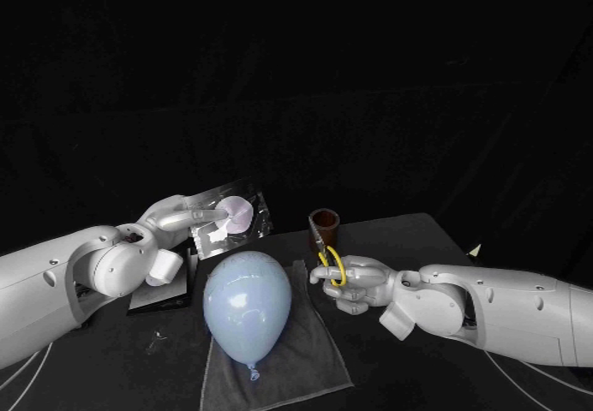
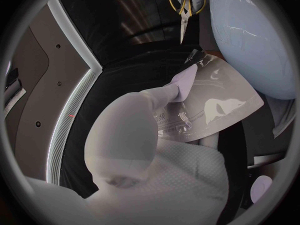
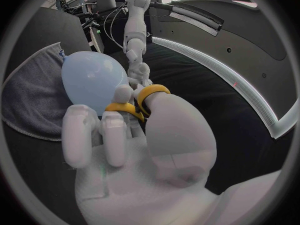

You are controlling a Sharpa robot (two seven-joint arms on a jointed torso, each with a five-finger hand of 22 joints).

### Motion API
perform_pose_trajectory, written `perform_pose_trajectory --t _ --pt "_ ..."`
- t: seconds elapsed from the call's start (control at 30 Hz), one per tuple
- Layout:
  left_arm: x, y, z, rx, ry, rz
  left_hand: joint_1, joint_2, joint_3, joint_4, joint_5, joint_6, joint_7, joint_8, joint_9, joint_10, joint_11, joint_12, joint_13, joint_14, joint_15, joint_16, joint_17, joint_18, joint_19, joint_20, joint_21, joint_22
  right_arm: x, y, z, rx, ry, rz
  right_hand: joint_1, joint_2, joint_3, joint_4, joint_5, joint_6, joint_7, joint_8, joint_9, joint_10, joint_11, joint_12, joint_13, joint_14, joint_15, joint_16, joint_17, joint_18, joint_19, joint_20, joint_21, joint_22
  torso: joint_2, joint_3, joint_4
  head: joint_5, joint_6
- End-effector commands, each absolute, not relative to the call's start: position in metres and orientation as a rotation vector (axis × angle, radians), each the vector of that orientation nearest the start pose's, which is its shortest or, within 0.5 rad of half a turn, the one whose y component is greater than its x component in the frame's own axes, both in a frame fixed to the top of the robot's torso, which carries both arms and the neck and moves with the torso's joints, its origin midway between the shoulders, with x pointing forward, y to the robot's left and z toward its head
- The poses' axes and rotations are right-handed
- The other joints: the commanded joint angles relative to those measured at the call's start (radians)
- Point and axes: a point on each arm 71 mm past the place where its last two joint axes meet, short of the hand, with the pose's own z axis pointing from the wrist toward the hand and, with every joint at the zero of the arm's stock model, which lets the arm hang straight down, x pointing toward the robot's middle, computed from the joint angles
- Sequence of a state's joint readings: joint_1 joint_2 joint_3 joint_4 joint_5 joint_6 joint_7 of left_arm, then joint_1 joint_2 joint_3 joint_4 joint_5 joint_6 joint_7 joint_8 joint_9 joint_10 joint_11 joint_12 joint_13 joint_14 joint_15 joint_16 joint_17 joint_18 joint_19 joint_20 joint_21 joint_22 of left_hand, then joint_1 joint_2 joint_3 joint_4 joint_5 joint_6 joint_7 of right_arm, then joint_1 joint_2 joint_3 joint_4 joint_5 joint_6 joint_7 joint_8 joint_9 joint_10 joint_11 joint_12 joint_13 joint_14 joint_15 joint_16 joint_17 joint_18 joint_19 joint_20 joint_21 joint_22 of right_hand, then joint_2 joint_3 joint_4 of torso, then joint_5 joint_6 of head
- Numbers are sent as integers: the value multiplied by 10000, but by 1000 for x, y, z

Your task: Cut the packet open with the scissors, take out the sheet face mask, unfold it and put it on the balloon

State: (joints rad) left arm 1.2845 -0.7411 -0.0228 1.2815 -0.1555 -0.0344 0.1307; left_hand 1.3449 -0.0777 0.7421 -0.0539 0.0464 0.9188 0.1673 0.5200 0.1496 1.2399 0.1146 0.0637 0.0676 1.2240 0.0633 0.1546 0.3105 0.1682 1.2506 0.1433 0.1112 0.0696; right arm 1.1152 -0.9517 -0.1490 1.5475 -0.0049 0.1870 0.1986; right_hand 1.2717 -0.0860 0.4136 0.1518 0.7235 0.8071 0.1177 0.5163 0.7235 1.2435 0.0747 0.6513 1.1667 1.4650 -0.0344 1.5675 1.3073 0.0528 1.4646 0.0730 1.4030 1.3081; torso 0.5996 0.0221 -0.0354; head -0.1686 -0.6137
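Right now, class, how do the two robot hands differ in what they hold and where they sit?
The left robot hand pinches the packet; the right robot hand grips the scissors by their yellow handles. The left robot hand sits to the left of the balloon, the right robot hand to its right. Shared: each holds one thing, and neither touches the balloon.

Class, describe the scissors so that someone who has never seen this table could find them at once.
Start at the pale blue balloon on the grey cloth. Beside it is the right hand, and the scissors are held in it. Their yellow handle loops stand out from everything nearby.
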Motion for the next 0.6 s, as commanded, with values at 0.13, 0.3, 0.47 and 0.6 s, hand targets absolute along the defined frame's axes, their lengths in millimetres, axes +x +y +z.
perform_pose_trajectory --t 0.13,0.3,0.47,0.6 --pt "541 213 -156 -9584 17059 -14950 2 67 20 -42 52 -17 83 28 2001 72 -22 2 -7 12 -43 -39 12 152 74 20 38 2 429 -229 -258 12091 19537 17556 -977 205 4063 -2681 819 -751 152 724 282 3273 -264 9195 4041 1058 -95 33 2635 -93 296 -136 145 1472 4 -1 -7 -7 -5" --pt "541 213 -156 -9591 17056 -14939 2 67 20 -42 52 -17 83 28 2001 72 -22 2 -7 12 -43 -39 12 152 74 20 38 2 429 -228 -258 12105 19571 17716 -1847 161 3325 -2373 -968 -1067 202 931 328 3273 -201 9195 4041 1058 18 33 2635 -106 273 -24 139 1479 6 -1 -6 -20 8" --pt "541 214 -156 -9591 17057 -14938 2 67 20 -42 52 -17 83 28 2001 72 -22 2 -7 12 -43 -39 12 152 74 20 38 2 429 -228 -258 12070 19616 17874 -2880 -849 1147 -1765 -6760 -2281 177 205 -83 3273 -195 9195 4041 1058 69 33 2635 -93 270 41 54 1420 -3 4 -2 -17 6" --pt "541 213 -156 -9586 17061 -14946 2 67 20 -42 52 -17 83 28 2001 72 -22 2 -7 12 -43 -39 12 152 74 20 38 2 428 -228 -258 12151 19661 17882 -3253 -1206 63 -1270 -6754 -3855 172 -799 -607 3273 -274 9195 4041 1058 55 33 2635 -78 255 29 -27 1360 -4 4 -7 -19 16"
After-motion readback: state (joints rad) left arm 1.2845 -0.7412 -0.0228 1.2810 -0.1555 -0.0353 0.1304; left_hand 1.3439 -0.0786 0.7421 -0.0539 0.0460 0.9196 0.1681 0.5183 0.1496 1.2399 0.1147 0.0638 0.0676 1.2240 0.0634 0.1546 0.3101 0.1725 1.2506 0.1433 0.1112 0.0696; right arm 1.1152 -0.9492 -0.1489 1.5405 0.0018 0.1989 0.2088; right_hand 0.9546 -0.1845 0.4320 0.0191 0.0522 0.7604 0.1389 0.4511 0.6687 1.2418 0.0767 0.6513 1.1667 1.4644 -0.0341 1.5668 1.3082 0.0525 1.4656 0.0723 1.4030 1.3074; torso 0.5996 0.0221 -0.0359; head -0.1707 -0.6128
